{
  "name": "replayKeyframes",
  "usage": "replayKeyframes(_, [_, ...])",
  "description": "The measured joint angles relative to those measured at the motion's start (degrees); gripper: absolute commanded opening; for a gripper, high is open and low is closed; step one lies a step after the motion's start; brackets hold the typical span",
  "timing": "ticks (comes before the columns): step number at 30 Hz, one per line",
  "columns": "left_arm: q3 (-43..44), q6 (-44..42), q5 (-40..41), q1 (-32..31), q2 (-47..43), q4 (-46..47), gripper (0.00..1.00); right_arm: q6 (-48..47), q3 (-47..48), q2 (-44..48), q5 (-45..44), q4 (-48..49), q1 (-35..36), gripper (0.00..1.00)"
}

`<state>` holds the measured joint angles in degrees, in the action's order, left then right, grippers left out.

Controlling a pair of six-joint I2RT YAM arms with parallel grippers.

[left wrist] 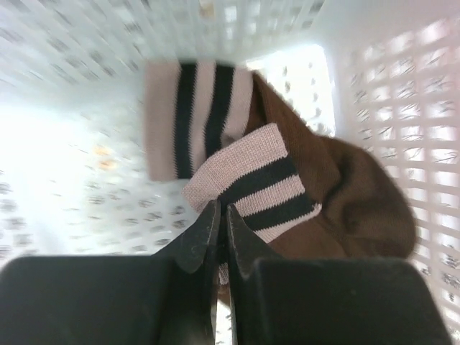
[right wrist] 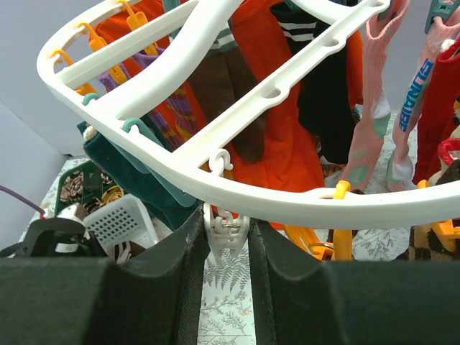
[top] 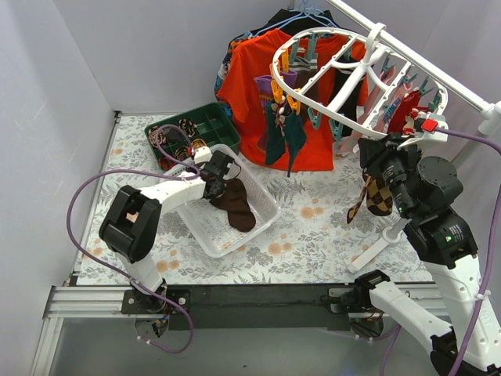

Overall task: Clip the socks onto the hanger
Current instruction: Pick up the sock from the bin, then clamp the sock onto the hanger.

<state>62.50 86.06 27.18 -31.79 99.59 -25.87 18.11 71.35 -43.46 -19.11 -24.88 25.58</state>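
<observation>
My left gripper [top: 223, 168] reaches into the white basket [top: 258, 178]. It is shut [left wrist: 221, 208] on the pink-and-black striped cuff [left wrist: 251, 183] of a brown sock [top: 235, 205] lying there. A second striped cuff lies behind the first. The white oval hanger [top: 368, 70] hangs at the back right with several socks [top: 286, 137] clipped to it. My right gripper [top: 371, 150] is up at its near rim [right wrist: 287, 195], shut [right wrist: 225, 223] on a small white clip [right wrist: 228, 231] hanging from that rim. An argyle sock [top: 378, 196] dangles just below this gripper; what holds it is hidden.
A big orange T-shirt [top: 258, 70] hangs behind the hanger. A green bin [top: 192, 125] of rolled sock bundles stands behind the basket. A white rail [top: 438, 74] runs along the right wall. Orange clips [right wrist: 338, 230] hang right of the white clip.
</observation>
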Motion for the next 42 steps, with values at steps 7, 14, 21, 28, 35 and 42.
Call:
replayKeyframes(7, [3.65, -12.76, 8.41, -1.66, -11.21, 1.25, 0.0, -0.2, 0.0, -0.02, 0.0, 0.0, 0.0, 0.01])
replayKeyframes(14, [5.77, -38.21, 9.66, -8.98, -24.22, 20.87, 0.0, -0.31, 0.11, -0.02, 0.0, 0.0, 0.0, 0.01])
replayKeyframes(21, [5.88, -57.7, -7.28, -15.52, -27.71, 32.54, 0.0, -0.33, 0.61, -0.11, 0.17, -0.11, 0.0, 0.01])
replayKeyframes(28, [4.15, -66.2, -20.39, -21.62, -25.88, 38.75, 0.0, -0.33, 1.14, -0.02, 0.94, -0.22, 0.0, 0.01])
replayKeyframes(35, [2.6, -71.41, -24.72, -28.09, -18.91, 46.29, 0.0, -0.33, 1.33, 0.13, 1.79, -0.24, 0.0, 0.01])
replayKeyframes(42, [2.43, -74.79, -26.23, -31.69, -11.67, 56.24, 0.0, -0.31, 1.33, 0.61, 2.84, -0.2, 0.0, 0.01])
